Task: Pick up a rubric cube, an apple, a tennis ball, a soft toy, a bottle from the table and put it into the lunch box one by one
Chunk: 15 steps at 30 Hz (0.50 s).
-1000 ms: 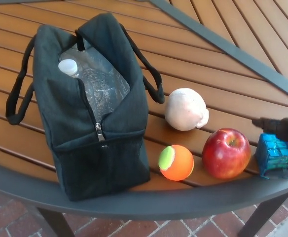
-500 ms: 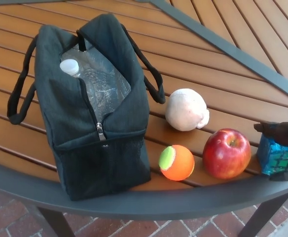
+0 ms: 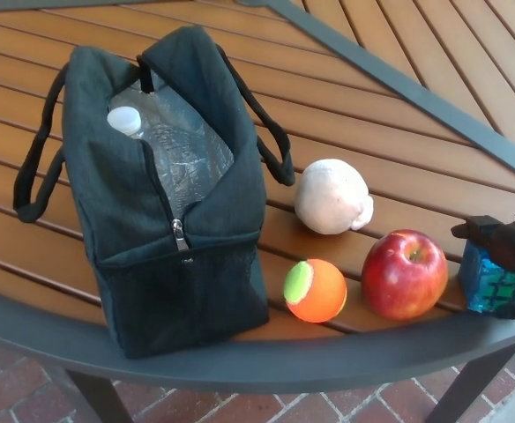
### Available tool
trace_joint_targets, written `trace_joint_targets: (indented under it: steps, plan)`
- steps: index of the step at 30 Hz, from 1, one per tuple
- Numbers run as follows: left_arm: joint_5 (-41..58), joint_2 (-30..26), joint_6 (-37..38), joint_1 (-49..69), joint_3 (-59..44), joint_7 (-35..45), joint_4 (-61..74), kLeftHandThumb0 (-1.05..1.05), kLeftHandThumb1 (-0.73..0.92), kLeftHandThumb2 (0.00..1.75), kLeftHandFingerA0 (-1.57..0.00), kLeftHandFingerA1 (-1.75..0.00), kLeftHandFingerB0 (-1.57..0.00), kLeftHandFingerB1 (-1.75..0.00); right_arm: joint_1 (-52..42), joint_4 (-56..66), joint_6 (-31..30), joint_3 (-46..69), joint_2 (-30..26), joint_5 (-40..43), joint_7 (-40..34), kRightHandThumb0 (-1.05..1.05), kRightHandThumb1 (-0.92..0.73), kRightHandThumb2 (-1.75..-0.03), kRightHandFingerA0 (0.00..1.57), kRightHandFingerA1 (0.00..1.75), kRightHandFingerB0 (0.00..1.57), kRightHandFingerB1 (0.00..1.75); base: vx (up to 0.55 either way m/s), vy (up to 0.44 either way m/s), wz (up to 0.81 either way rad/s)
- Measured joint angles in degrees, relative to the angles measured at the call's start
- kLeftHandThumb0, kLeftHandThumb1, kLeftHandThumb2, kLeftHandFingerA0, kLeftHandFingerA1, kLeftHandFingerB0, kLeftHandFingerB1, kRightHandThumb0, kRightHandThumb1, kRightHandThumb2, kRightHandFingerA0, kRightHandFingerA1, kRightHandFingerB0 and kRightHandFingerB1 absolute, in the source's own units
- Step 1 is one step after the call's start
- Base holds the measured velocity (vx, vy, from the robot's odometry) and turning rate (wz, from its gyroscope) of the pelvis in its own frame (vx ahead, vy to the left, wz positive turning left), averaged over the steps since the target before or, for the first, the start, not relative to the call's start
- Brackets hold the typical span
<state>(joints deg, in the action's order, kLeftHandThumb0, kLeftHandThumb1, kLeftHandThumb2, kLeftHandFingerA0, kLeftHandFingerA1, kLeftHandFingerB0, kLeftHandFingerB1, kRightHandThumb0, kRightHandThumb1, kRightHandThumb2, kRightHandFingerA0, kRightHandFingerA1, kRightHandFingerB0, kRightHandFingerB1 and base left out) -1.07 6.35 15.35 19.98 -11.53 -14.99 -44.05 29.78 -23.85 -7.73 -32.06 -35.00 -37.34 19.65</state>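
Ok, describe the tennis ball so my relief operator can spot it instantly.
Find the black lunch box near the table's front edge. Just right of its base sits the tennis ball, left of the red apple. It alone is orange with a green patch.

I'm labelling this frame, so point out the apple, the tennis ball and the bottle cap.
apple (image 3: 405,274), head view, on its red front face.
tennis ball (image 3: 316,290), head view, on its orange half.
bottle cap (image 3: 124,119), head view, on the white cap's top, inside the open lunch box (image 3: 182,291).
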Motion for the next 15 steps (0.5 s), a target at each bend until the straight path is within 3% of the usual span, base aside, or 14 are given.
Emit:
trace_joint_targets:
  steps: [1, 5, 6, 9, 10, 12, 13, 14, 15]
  plan:
    - [-0.02, -0.03, 0.00, 0.03, 0.10, 0.00, 0.00, 0.04, 0.57, 0.97, -0.99, -1.16, -0.94, -1.00, -0.49, 0.06, -0.07, 0.16, 0.39, -0.63, -1.45, -0.23, -0.77, -0.62, 0.60, 0.81, 0.60, 0.63, 0.00, 0.000, 0.00]
    - [-0.15, -0.20, 0.00, 0.01, 0.32, -0.07, -0.01, 0.09, 0.58, 1.06, -1.00, -1.19, -0.91, -1.01, -2.13, 0.01, 0.04, 0.78, 1.15, -2.16, -5.58, -0.28, -0.70, -0.59, 0.67, 0.86, 0.62, 0.63, 0.00, 0.000, 0.00]
    - [-0.14, -0.20, 0.00, 0.01, 0.31, -0.07, 0.01, 0.08, 0.57, 1.06, -1.03, -1.20, -0.93, -1.01, -2.39, 0.02, 0.10, 0.83, 1.19, -2.46, -6.22, -0.31, -0.70, -0.60, 0.76, 1.03, 0.67, 0.64, 0.00, 0.000, 0.00]
    - [-0.04, -0.19, 0.00, 0.00, 0.19, -0.05, 0.07, 0.08, 0.57, 1.06, -1.03, -1.18, -0.94, -1.01, -3.38, 0.12, 0.20, 0.81, 1.22, -3.82, -8.74, -0.30, -0.68, -0.60, 0.77, 1.14, 0.70, 0.65, 0.00, 0.000, 0.00]
    - [-0.03, -0.23, 0.00, -0.13, 0.10, -0.06, -0.24, 0.06, 0.58, 1.03, -1.04, -1.19, -0.92, -1.00, -3.90, 0.30, 0.25, 0.59, 1.08, -4.82, -10.03, -0.37, -0.80, -0.63, 0.83, 1.60, 0.68, 1.32, 0.00, 0.000, 0.00]
    - [-0.03, -0.26, 0.00, -0.32, 0.06, -0.05, -0.68, 0.07, 0.59, 1.01, -1.02, -1.16, -0.92, -0.99, -4.54, 0.38, 0.39, 0.64, 0.94, -5.43, -11.23, -0.30, -0.75, -0.69, 0.85, 1.65, 0.74, 1.39, 0.00, 0.000, 0.00]
    - [-0.02, -0.27, 0.00, -0.38, -0.06, -0.06, -1.13, 0.07, 0.59, 1.01, -1.02, -1.16, -0.92, -0.99, -5.35, 0.42, 0.80, 1.00, 0.77, -5.78, -12.65, -0.30, -0.75, -0.69, 0.85, 1.65, 0.74, 1.39, 0.00, 0.000, 0.00]
    - [-0.03, -0.27, 0.00, -0.39, -0.08, -0.07, -1.25, 0.06, 0.58, 0.99, -1.01, -1.16, -0.90, -0.98, -5.61, 0.44, 0.96, 1.12, 0.75, -5.85, -13.16, -0.24, -0.72, -0.73, 0.81, 1.55, 0.75, 1.15, 0.00, 0.000, 0.00]
    - [-0.06, -0.28, 0.00, -0.41, -0.07, -0.13, -1.43, 0.06, 0.58, 0.99, -1.01, -1.16, -0.90, -0.98, -6.08, 0.55, 1.28, 1.40, 0.69, -5.91, -13.87, -0.24, -0.72, -0.73, 0.81, 1.55, 0.75, 1.15, 0.00, 0.000, 0.00]
